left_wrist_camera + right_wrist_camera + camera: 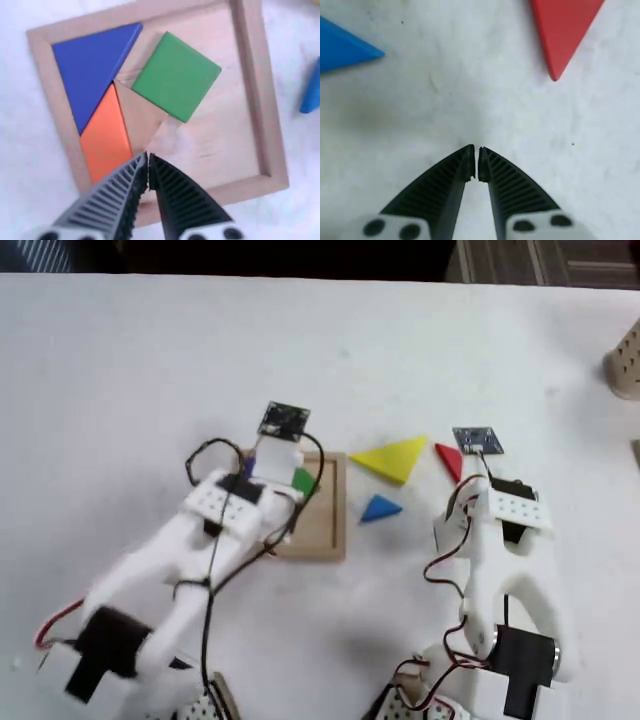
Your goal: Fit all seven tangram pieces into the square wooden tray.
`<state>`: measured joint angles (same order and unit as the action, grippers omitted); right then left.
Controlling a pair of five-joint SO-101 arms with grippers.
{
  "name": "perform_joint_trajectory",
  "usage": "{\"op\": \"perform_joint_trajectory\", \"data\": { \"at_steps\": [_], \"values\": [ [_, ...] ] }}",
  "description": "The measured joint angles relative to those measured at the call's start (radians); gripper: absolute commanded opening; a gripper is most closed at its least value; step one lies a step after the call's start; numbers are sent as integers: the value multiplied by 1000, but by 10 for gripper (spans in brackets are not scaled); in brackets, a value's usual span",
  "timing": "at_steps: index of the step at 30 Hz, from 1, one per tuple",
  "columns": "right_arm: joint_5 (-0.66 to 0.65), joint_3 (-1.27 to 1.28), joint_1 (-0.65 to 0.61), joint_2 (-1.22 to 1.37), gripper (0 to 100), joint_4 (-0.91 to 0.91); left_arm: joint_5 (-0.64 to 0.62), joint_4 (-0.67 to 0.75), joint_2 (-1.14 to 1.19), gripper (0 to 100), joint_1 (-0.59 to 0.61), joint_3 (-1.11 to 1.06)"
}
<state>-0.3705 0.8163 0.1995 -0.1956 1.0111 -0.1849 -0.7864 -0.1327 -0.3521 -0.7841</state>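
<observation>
The left claw (148,159) hangs over the wooden tray (257,100), tips together on nothing, at the edge of the orange piece (102,142). A large blue triangle (90,65) and a green square (176,76) (turned on its corner) also lie in the tray. The right claw (474,162), likewise closed and empty, sits over the bench (470,100) between a small blue triangle (340,47) and a red triangle (563,30); a yellow triangle (392,457) lies on the bench near them.

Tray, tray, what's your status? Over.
Left tool shut over tray. Right tool shut, empty. Green square, large blue triangle, orange piece in. Nothing blocking.
</observation>
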Motion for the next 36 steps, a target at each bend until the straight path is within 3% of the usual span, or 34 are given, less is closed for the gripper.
{"op": "perform_joint_trajectory", "data": {
  "at_steps": [5,11,18,36],
  "values": [
    [0,0,0,0,21,0,2,100,-112,24,-87,-115],
    [0,0,0,0,21,0,2,253,-46,24,-150,-107],
    [0,0,0,0,21,0,-44,247,216,24,-153,97],
    [-3,0,0,0,21,0,-54,224,236,24,-69,146]
  ]
}}
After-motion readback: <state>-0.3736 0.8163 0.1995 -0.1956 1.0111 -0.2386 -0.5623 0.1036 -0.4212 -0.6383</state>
